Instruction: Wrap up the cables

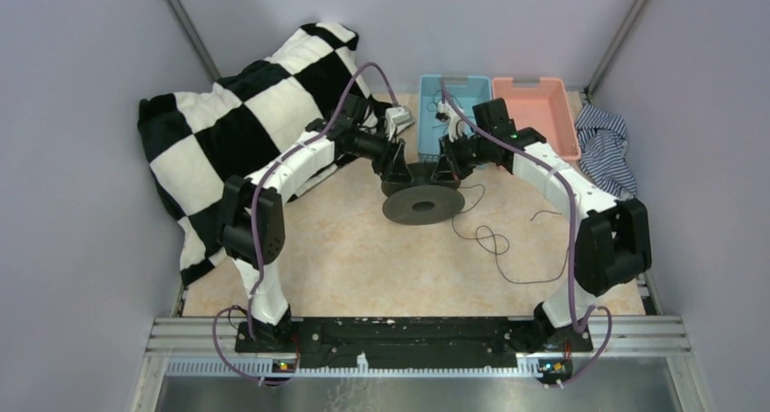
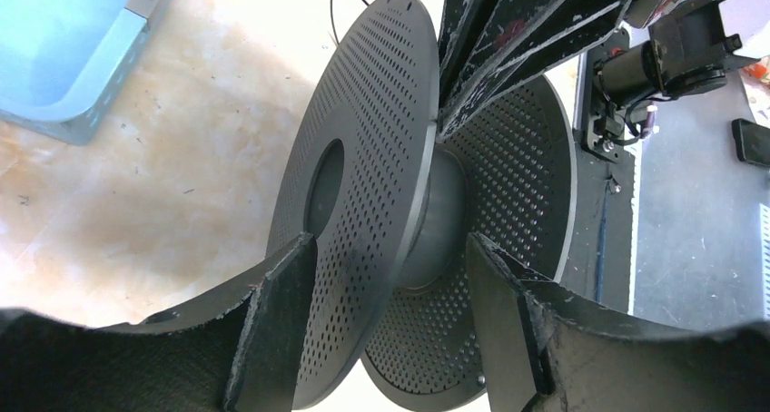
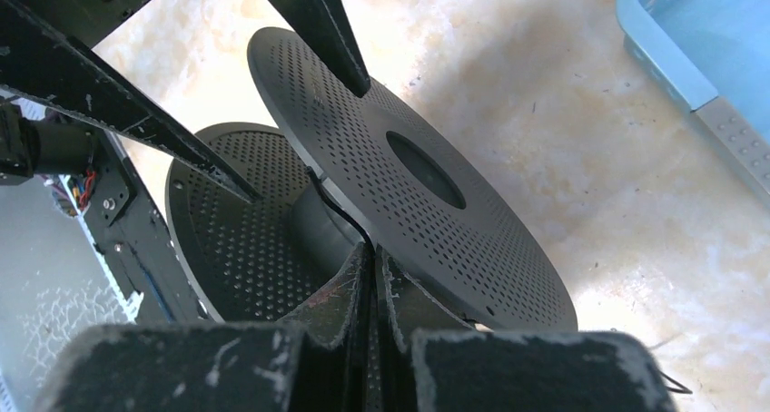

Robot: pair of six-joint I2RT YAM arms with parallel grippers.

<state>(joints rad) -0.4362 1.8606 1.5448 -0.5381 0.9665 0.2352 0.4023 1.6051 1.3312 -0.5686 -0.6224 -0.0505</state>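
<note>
A dark round spool (image 1: 422,203) with two perforated flanges stands tilted on its edge mid-table. My left gripper (image 1: 397,171) is open; in the left wrist view (image 2: 389,241) its fingers straddle the rim of the spool's upper flange (image 2: 363,158). My right gripper (image 1: 447,170) is at the spool's far right side. In the right wrist view it (image 3: 372,249) is shut on a thin black cable (image 3: 331,203) that runs from its tips onto the spool's hub (image 3: 313,230) between the flanges. The rest of the cable (image 1: 495,244) lies in loose loops on the table right of the spool.
A blue bin (image 1: 454,99) and a pink bin (image 1: 536,112) stand at the back. A black-and-white checkered cloth (image 1: 245,112) covers the back left. A striped cloth (image 1: 604,144) lies at the right edge.
</note>
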